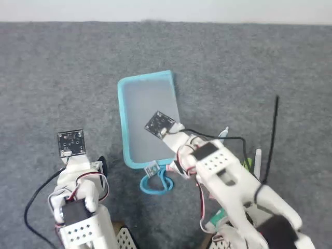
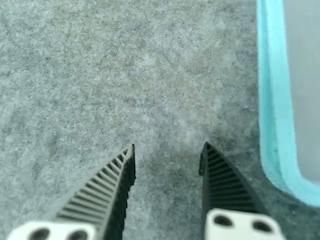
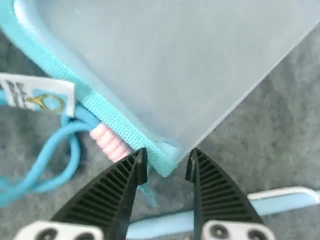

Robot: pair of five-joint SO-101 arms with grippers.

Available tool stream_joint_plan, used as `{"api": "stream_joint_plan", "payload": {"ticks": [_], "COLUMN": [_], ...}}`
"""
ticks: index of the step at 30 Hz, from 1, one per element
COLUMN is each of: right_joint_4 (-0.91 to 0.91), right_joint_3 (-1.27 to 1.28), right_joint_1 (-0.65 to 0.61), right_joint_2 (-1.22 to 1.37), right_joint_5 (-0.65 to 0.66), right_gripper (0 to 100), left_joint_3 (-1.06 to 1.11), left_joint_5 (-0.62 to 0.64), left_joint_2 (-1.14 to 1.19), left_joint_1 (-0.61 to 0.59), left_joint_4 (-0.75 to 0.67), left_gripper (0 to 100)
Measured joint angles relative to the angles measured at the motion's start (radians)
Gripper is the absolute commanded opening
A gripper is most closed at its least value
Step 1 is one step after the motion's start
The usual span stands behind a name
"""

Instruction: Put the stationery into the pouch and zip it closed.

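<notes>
Left arm sits drawn back, right arm extends forward, both with jaws apart.

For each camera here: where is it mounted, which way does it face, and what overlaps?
High view: fixed above, looking down on grey table, pouch, left arm, right arm.
Left wrist: on left arm, facing down past open left tool at table, pouch edge.
Right wrist: over pouch corner, right tool open.
All share the pouch.

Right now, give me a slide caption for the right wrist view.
Right gripper open, straddling the pouch corner on the grey mat.
</notes>
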Motion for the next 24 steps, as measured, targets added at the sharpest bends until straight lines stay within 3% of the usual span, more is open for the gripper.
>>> {"api": "stream_joint_plan", "payload": {"ticks": [13, 20, 24], "right_joint_4": [-0.011, 0.133, 0.193], "right_joint_3": [-0.422, -0.457, -0.365], "right_joint_1": [0.11, 0.126, 0.044], "right_joint_2": [0.356, 0.255, 0.129], "right_joint_5": [-0.1, -0.219, -0.322], "right_gripper": [13.3, 13.3, 13.6], "left_joint_3": [0.0, 0.0, 0.0], "left_joint_5": [0.0, 0.0, 0.0], "left_joint_2": [0.0, 0.0, 0.0], "left_joint_1": [0.0, 0.0, 0.0], "left_joint_4": [0.0, 0.0, 0.0], "left_gripper": [20, 20, 20]}}
